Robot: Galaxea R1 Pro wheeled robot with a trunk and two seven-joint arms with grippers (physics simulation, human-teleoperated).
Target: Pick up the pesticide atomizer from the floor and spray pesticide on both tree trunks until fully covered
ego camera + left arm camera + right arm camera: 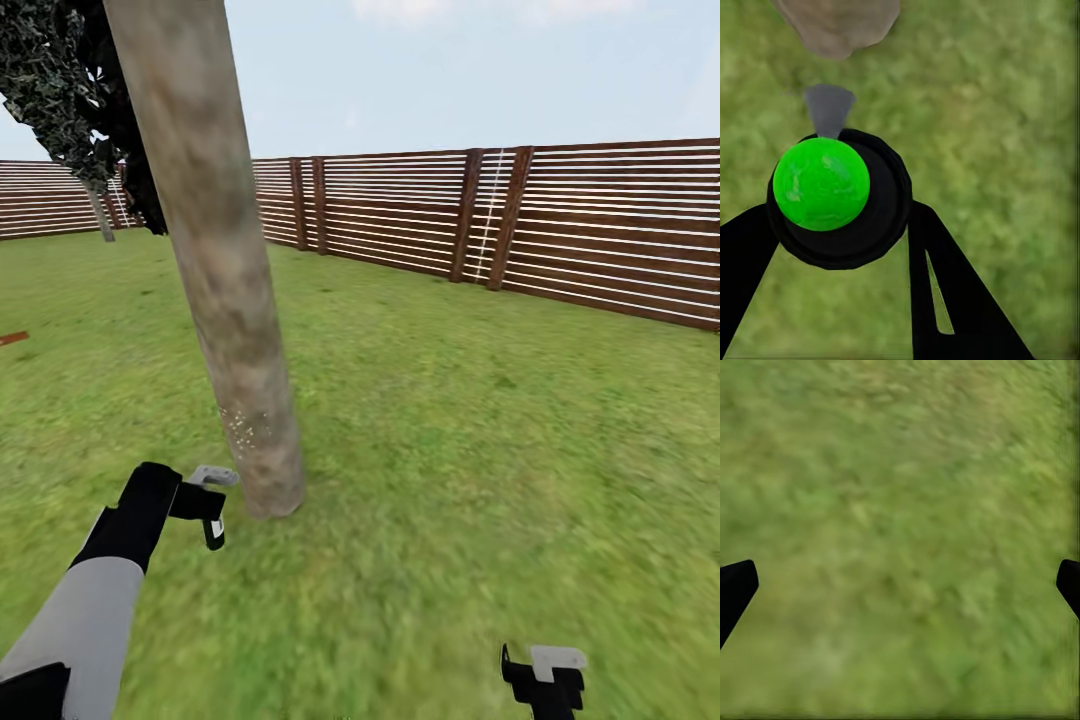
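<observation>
We hold atomizer [832, 199] pinched in left gripper [840, 225], nozzle [829, 109] aimed at trunk [215, 270] base just ahead, close for coverage. Right gripper [900, 585] spread, idle over lawn [480, 420]. Pale specks low on bark, likely spray.

The left arm [85, 610] rises from the lower left corner of the head view, grey along the forearm and black at the wrist, reaching up and rightward. Its gripper, the left gripper [205, 500], sits at the lower left of the frame with its black fingers [945, 285] closed around a round black body. At the bottom right edge, the right gripper [545, 675] just pokes into the frame. In its wrist view, the two black fingertips [735, 589] stand far apart at opposite edges, with nothing between them.
</observation>
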